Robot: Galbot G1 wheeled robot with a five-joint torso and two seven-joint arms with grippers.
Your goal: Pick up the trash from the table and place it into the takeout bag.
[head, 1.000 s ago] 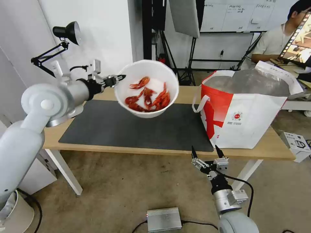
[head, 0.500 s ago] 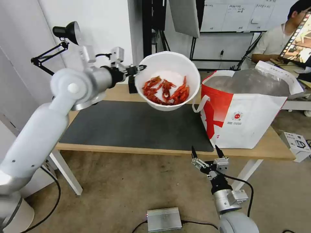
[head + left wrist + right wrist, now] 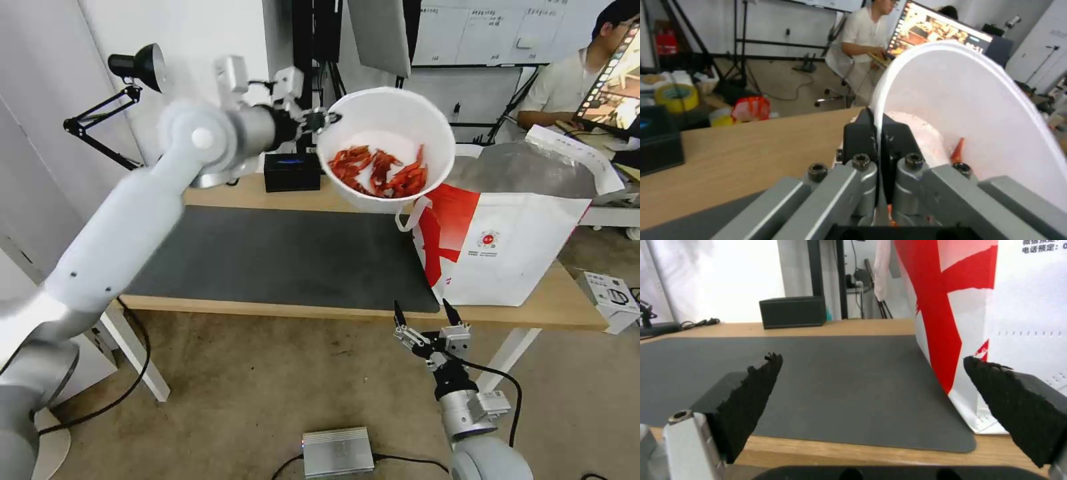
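One bowl of red shells hangs in the air above the table's far edge, just beside the bag's open top and tilted toward us. We see the left gripper pinched tight on its rim; the left wrist view shows the fingers clamping the white wall. The right gripper waits just above the table's near edge, jaws spread wide with nothing between them. A black box sits at the far edge, beyond the mat.
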